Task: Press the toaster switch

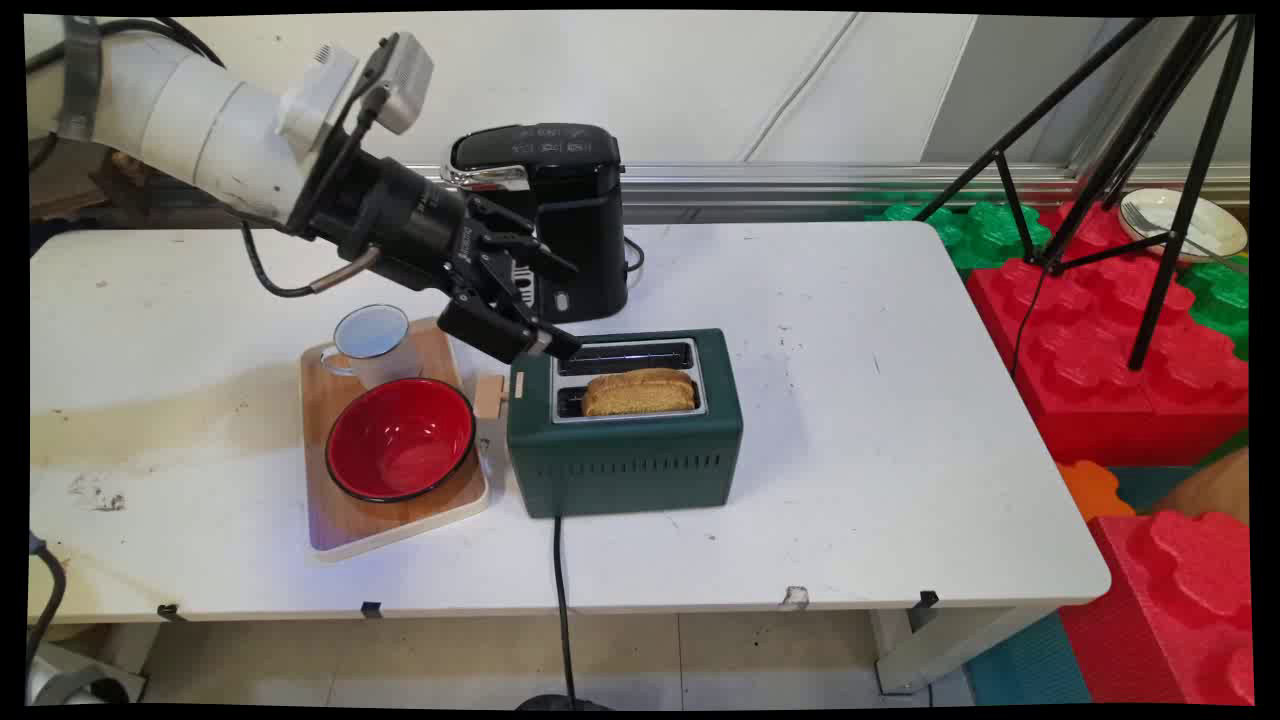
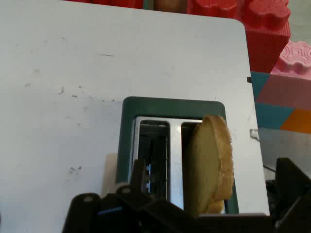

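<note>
The gripper (image 1: 555, 305) is hovering wide open, holding nothing, above the green toaster's (image 1: 625, 455) left end. A bread slice (image 1: 640, 392) is standing on edge in the toaster's near slot, its long axis running along the slot, left to right.

We see main view from above desk (image 1: 850, 400) near side, facing far wall; hand view close over toaster (image 1: 625, 425), which both views share.
</note>
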You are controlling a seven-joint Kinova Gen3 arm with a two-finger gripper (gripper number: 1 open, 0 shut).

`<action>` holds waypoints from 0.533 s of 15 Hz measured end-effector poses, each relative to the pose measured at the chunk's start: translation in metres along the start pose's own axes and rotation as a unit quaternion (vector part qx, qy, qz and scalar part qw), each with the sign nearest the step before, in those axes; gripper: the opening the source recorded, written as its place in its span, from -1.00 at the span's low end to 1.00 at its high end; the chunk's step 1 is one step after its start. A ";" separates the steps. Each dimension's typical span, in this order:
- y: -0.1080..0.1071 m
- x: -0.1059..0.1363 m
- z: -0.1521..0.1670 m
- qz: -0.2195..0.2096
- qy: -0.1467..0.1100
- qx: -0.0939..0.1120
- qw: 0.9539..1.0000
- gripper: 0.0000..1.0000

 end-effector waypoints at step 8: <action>-0.012 -0.026 -0.036 -0.009 0.005 0.013 1.000 1.00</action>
